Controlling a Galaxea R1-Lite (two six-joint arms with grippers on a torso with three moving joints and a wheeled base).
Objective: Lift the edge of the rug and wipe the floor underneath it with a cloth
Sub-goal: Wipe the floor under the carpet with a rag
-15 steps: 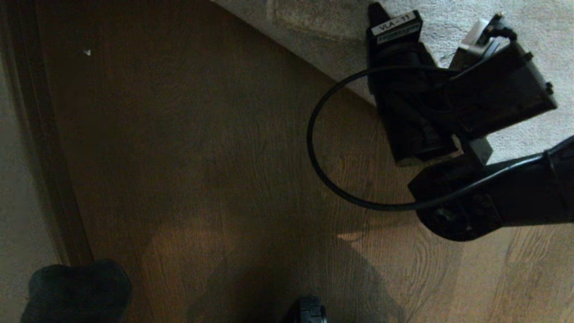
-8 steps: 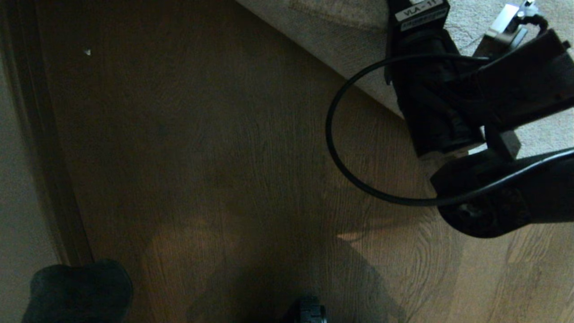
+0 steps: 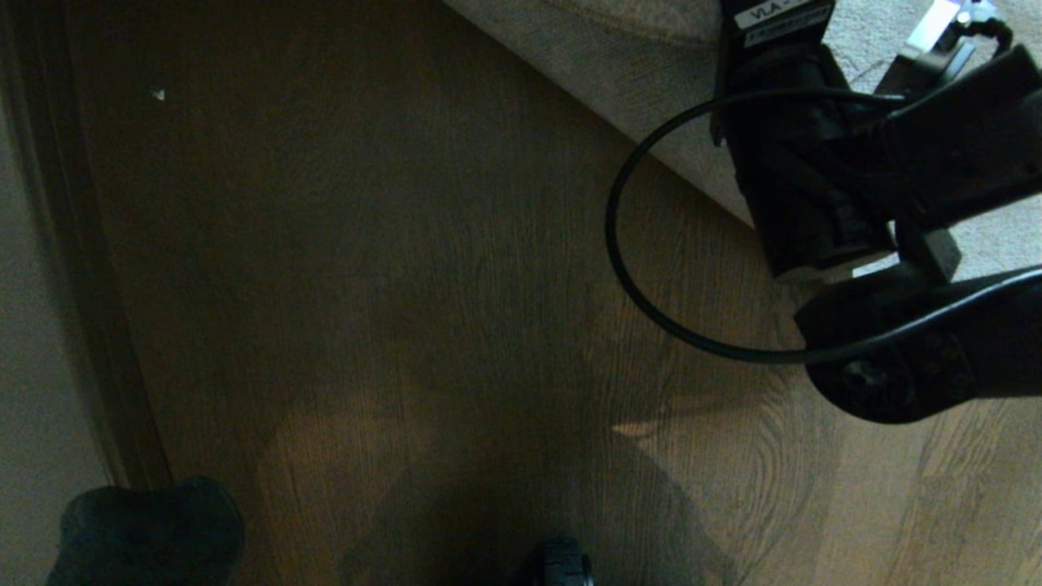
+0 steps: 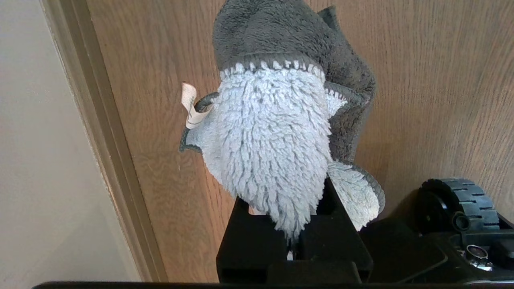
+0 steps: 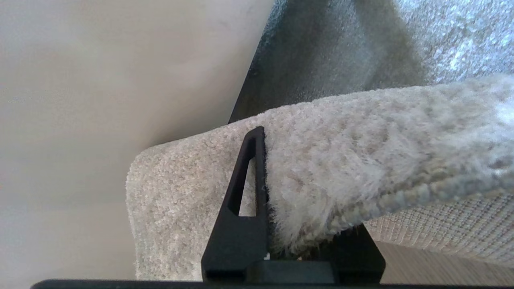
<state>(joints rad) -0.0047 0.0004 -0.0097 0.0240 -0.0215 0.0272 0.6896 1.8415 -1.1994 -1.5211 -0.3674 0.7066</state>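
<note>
Right wrist view has the right gripper (image 5: pixel 295 241) fingers pinched on the rug edge (image 5: pixel 321 168), left gripper (image 4: pixel 295 245) clamping the cloth (image 4: pixel 269 148) over the floor (image 4: pixel 421 80)

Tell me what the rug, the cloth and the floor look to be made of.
Rug edge: pale grey-beige plush pile, likely synthetic, on a paler woven backing whose grid weave shows underneath. Cloth: shaggy whitish microfibre-looking loops on one face, grey fleece on the other, stitched hem. Floor: dark brown boards with wavy grain and slight sheen; wood or laminate, can't tell.
</note>
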